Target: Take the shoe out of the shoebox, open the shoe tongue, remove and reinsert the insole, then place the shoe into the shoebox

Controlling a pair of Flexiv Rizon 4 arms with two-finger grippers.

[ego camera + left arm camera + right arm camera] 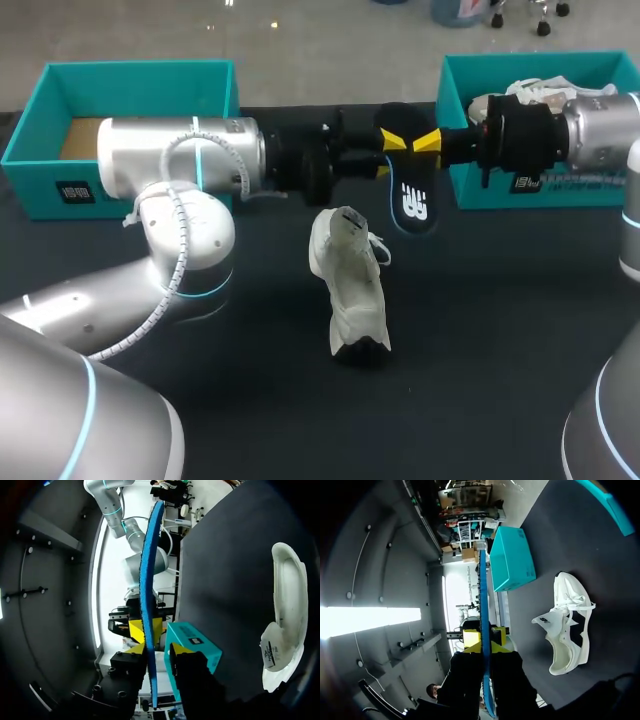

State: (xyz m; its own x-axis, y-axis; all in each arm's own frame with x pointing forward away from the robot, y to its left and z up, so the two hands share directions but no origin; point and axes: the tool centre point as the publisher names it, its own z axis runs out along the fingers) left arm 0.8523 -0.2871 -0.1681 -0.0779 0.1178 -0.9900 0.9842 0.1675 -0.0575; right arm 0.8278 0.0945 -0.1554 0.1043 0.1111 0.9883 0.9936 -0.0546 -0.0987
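Shoe (pixel 350 290) out, insole (pixel 414 198) out (about halfway). Right gripper (pixel 485 639) pinches insole; left gripper (pixel 156 650) fingers apart. Insole not back in, boxing not done.

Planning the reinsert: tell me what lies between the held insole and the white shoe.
Nothing. In the head view, only bare black table shows between the insole and the shoe.

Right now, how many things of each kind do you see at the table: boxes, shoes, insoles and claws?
Teal boxes: 2, left box and right box
White shoe, outside the boxes: 1
Insole: 1
Claws: 2, left claw and right claw
Total: 6
White contents of the right box: unclear, not counted.
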